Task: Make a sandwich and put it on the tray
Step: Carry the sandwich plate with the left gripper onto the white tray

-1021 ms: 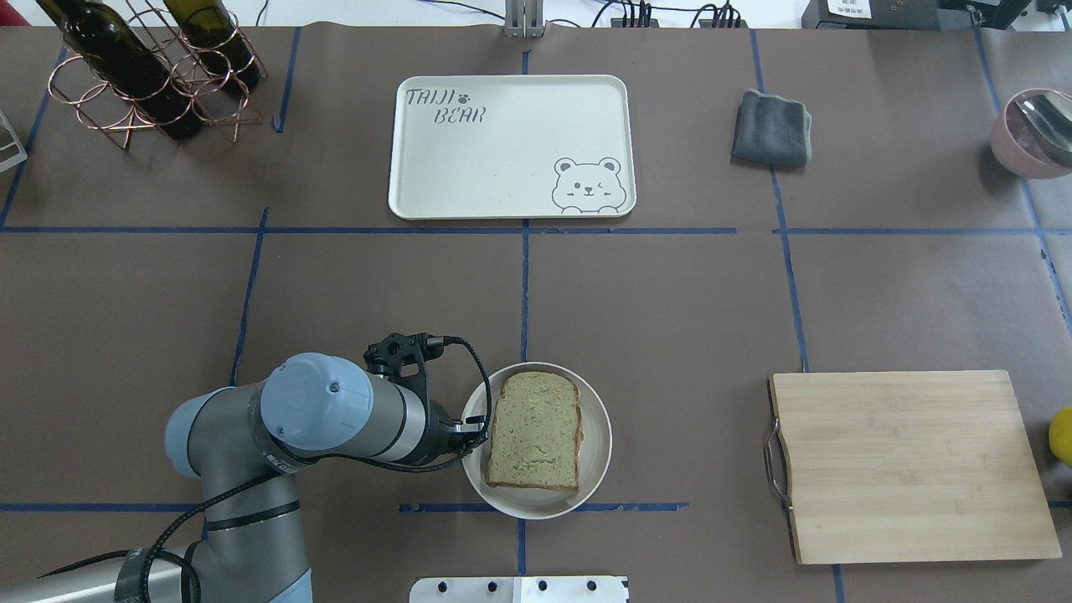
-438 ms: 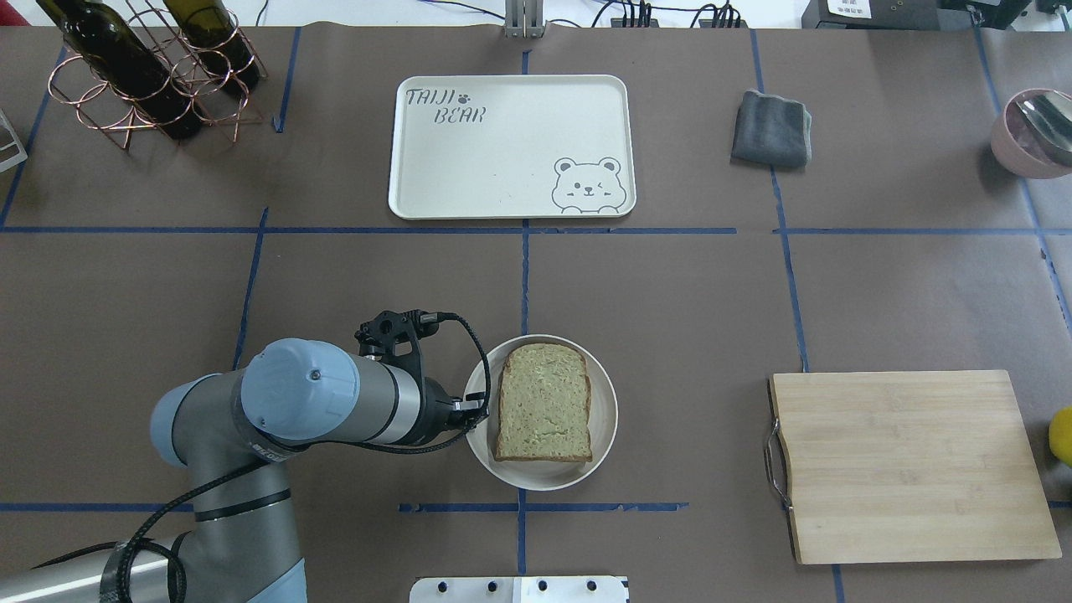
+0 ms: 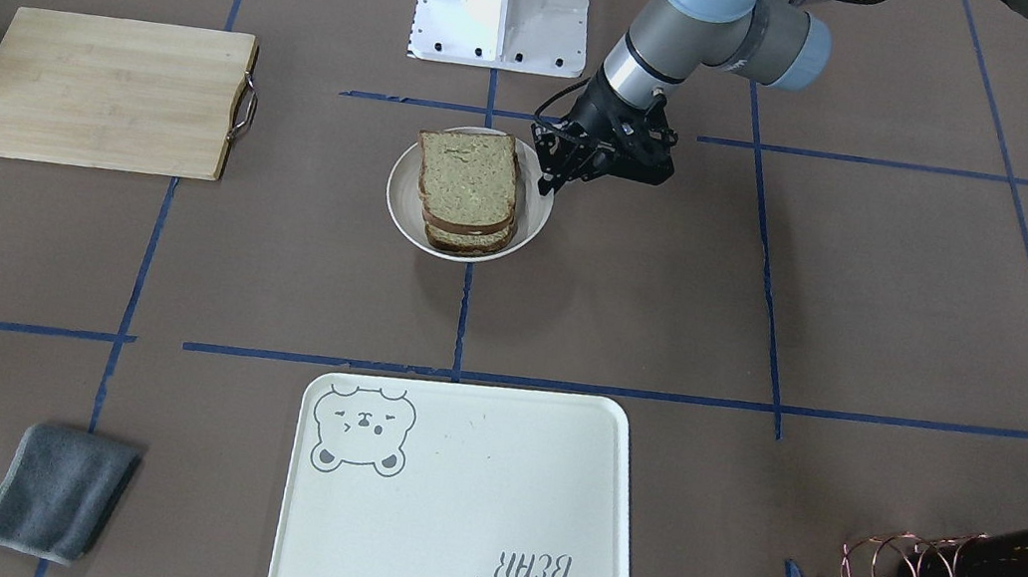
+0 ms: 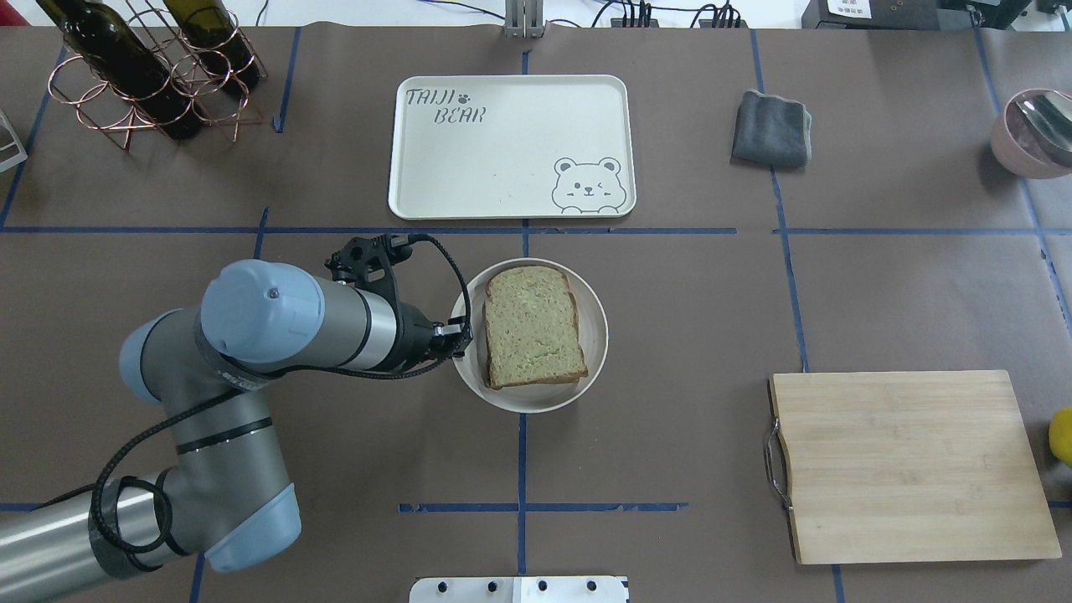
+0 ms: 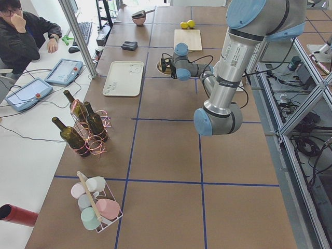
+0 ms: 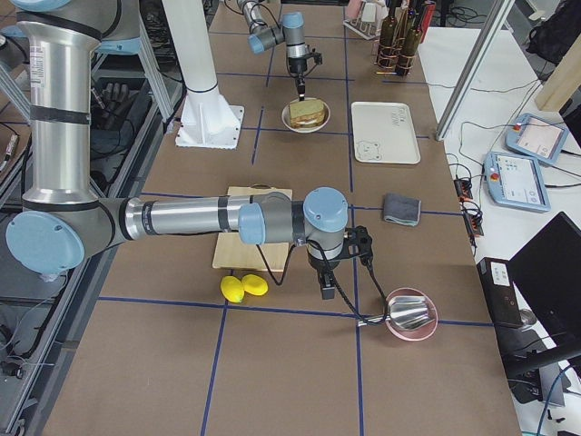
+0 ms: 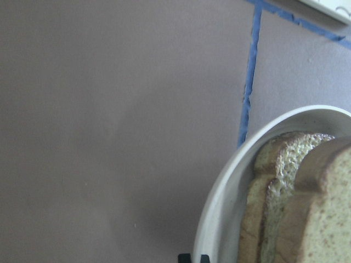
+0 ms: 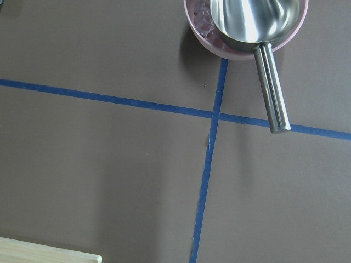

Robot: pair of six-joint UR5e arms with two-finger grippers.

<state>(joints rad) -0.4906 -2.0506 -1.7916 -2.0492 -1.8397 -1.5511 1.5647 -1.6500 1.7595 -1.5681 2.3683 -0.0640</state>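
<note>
Table (image 4: 687, 301): brown paper with a blue tape grid.

Tray (image 4: 502, 159): at the far side, nothing on it.

Round white dish (image 4: 598, 339): between tray and robot base, near the tray but apart from it. It is lifted off the table.

Sandwich (image 4: 533, 328): flat in the dish, two slices stacked, filling not visible.

Left gripper (image 4: 458, 337): pinched almost closed on the dish rim at the robot's left side, holding one edge only.

Right gripper (image 6: 325, 289): near the pink bowl (image 4: 1013, 159), opening cannot be told.

Risks:
- The hold is off-centre, so the loaded dish may sag or pivot in the fingers.
- Any tilt could slide the top slice off.
- A low dish could catch the tray's raised edge.
</note>
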